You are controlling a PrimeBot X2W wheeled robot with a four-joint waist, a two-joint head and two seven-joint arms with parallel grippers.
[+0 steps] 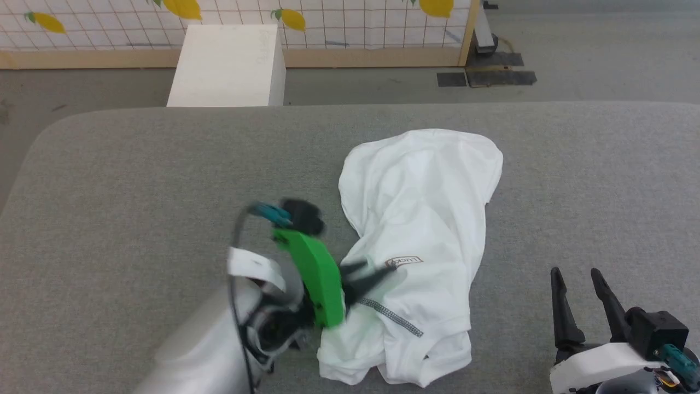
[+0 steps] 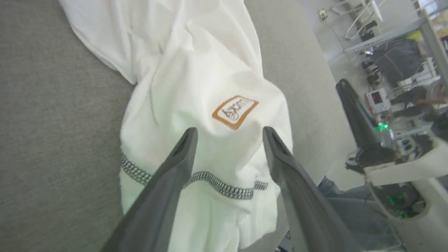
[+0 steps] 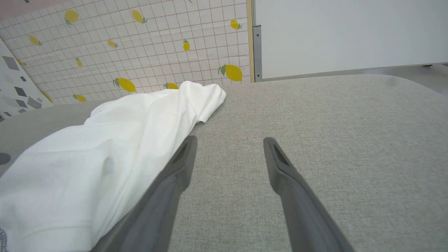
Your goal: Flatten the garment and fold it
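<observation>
Fabric of the garment (image 1: 421, 191) lies bunched in one long crumpled heap on the grey bench (image 1: 136, 180), stretching away from the left gripper (image 1: 377, 271), whose fingers stand spread with nothing between them. Seen from the left wrist, that gripper (image 2: 229, 130) moves over the near end of the heap. The "LUCKY" patch (image 2: 234, 112) sits just beyond its fingertips and the dark stitched seam (image 2: 217, 185) runs crosswise beneath them. The tips do not touch the cloth.

The right gripper (image 1: 575, 272) is likewise spread and empty, low over bare bench, with the garment's edge (image 3: 105, 147) just beside its left finger.

Flattening looks barely begun, since no sleeve or hem is laid out. The left gripper is moving fast above the seam, not hovering there to pinch it. The right gripper's place off to the side likely keeps it clear of the heap yet ready to take the opposite edge.
</observation>
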